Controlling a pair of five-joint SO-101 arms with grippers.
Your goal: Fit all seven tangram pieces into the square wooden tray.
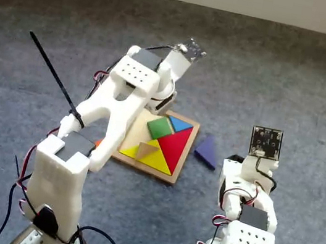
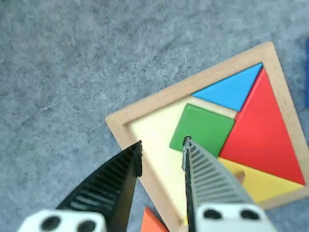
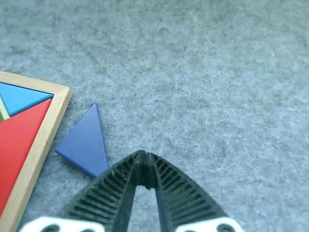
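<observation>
Two pieces lie outside the tray [image 3: 42, 137]; the blue triangle [image 3: 84, 142] sits just beside the right gripper [image 3: 144, 162], fingers pinched together, on its tray side, so that arm is nearer; the left gripper [image 2: 162, 143] hangs parted over the tray's bare corner

Under the white left arm [image 1: 123, 99] in the high view: one side of the square wooden tray [image 1: 186, 154], most of a small orange piece [image 1: 98, 142]. Cropped in the right wrist view: large red triangle [image 3: 19, 145].
</observation>
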